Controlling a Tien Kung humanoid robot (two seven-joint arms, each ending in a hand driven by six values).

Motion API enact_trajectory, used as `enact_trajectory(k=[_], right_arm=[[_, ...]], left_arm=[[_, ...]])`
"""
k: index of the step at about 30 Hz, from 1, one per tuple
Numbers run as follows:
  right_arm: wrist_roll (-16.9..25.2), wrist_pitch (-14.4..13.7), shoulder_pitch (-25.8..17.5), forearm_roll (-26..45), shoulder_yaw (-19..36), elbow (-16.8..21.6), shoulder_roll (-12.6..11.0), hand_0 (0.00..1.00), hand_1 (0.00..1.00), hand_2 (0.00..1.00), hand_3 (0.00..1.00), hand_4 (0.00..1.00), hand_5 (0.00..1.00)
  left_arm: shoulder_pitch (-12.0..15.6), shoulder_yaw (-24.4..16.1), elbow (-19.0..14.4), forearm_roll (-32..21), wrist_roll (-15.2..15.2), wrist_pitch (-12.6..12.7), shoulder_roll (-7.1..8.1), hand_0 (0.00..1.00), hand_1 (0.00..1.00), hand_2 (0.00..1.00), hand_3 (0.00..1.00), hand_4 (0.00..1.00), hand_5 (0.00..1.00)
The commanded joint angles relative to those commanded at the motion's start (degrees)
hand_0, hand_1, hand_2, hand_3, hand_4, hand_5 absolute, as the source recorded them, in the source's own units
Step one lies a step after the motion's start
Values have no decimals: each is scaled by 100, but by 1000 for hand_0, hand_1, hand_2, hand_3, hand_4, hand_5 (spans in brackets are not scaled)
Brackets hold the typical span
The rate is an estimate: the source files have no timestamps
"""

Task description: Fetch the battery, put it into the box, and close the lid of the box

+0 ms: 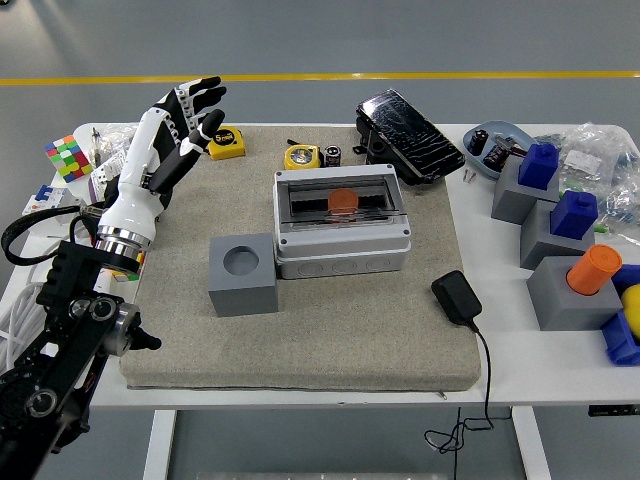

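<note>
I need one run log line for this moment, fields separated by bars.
left hand: open, raised over mat's left edge | grey plastic box: clear lid shut | orange round battery: inside box | right hand: not in view

White-shelled robot hand (170,125), black fingertips, silver wrist ring, black arm.
</note>
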Motion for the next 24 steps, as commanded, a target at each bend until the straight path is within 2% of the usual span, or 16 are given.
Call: enact_trajectory(k=[7, 24], right_arm=[[18, -2, 43, 43, -22, 0, -21, 642, 663, 672, 576, 971, 579], [21, 2, 112, 60, -48, 0, -49, 642, 663, 672, 576, 971, 579]], left_arm=[[303, -338, -140, -4, 74, -67, 79, 664, 773, 751, 757, 998, 681], [412, -545, -366, 186, 248, -143, 134, 655, 769, 750, 755, 998, 711]])
